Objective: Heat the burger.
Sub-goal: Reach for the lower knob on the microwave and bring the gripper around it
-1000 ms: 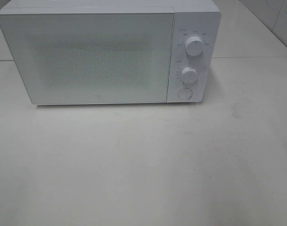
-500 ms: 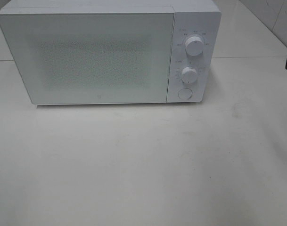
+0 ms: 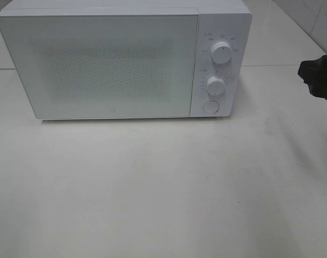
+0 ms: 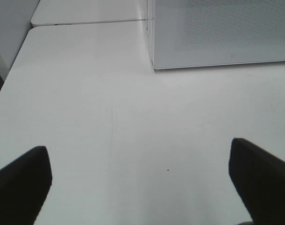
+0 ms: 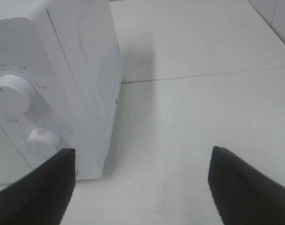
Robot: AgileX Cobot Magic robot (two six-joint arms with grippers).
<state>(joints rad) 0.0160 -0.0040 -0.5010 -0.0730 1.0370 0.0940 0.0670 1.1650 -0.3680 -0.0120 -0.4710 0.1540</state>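
White microwave (image 3: 223, 27) (door (image 3: 107, 67) speckled grey), white table (image 3: 163, 188), black right gripper (image 5: 142, 154)

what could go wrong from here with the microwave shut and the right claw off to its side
1. The right claw hangs open, level with the two knobs on the microwave; aiming for the round button under them, it could bump a knob and change a setting.
2. The door is shut and no burger shows in any view, so the oven might get run empty.
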